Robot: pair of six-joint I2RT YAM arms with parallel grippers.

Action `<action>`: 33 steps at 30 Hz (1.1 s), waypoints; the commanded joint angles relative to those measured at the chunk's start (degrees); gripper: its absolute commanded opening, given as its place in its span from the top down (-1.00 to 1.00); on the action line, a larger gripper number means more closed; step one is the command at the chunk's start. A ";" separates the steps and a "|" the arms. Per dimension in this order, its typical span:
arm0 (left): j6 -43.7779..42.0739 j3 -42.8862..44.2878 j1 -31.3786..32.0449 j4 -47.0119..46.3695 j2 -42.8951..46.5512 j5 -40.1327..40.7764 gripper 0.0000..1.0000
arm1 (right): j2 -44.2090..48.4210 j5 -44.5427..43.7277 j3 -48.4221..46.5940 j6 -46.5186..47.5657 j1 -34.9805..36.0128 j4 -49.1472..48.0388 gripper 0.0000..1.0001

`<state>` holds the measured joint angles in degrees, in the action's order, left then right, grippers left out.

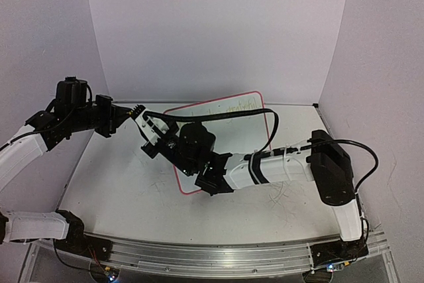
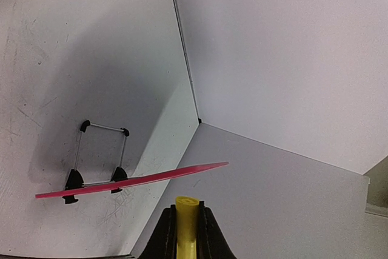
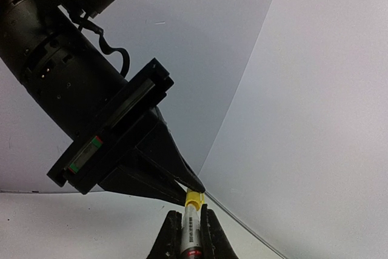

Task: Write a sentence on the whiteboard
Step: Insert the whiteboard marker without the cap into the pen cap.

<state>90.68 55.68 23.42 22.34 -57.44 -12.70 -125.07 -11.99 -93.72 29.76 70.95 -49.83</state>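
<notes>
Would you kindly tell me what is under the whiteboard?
A wire stand with black clip feet props the whiteboard on the table; from above, the board itself hides it.

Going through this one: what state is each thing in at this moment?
whiteboard: resting on its clip feet, written on.
sentence: faint line near the board's far edge, unreadable here.
marker: held in the air, off the board.
yellow cap: on the marker's end.
left gripper: shut on the yellow cap.
right gripper: shut on the marker's barrel.
</notes>
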 commanded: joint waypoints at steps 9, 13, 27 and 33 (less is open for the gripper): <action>0.85 0.05 -0.10 -5.32 2.97 -2.79 1.00 | -14.83 -2.26 -18.14 5.70 -3.09 -3.29 1.00; -0.46 -0.73 0.20 -8.65 3.80 -3.42 1.00 | -20.44 -2.32 -28.07 4.47 -4.08 -0.26 1.00; -5.67 -2.90 15.18 -18.54 0.28 0.63 1.00 | -24.18 0.94 -40.62 -14.55 -6.50 7.47 1.00; -8.38 -2.91 17.97 -18.83 0.18 4.68 1.00 | -13.99 4.16 -28.85 -20.36 -6.89 6.42 1.00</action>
<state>86.98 53.47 31.73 0.97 -56.92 11.92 -146.23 -12.36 -128.87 16.54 67.14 -53.07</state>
